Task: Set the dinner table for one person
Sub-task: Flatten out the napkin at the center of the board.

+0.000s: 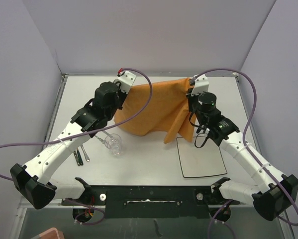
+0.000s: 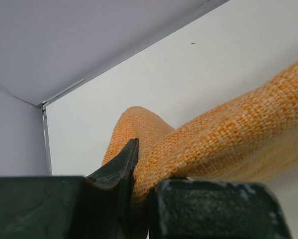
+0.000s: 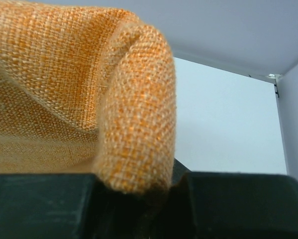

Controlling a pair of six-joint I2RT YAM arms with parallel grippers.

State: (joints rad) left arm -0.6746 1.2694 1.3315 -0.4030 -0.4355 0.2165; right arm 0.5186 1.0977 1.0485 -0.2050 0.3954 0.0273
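Nearest the arm bases we noted a square white plate [image 1: 201,157] lying flat on the bench [image 1: 149,172], right of centre. Left of it sat a clear glass [image 1: 114,144], with cutlery [image 1: 81,155] further left. Farther back, an orange woven cloth [image 1: 158,107] hung raised between the two arms. The left gripper [image 2: 138,169] was pinched tight on one edge of the cloth, and the right gripper [image 3: 139,184] was clamped on the opposite edge. The white bench lay beneath all items.

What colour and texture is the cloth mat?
Orange, coarse burlap-like weave; the cloth mat shows best in the right wrist view.
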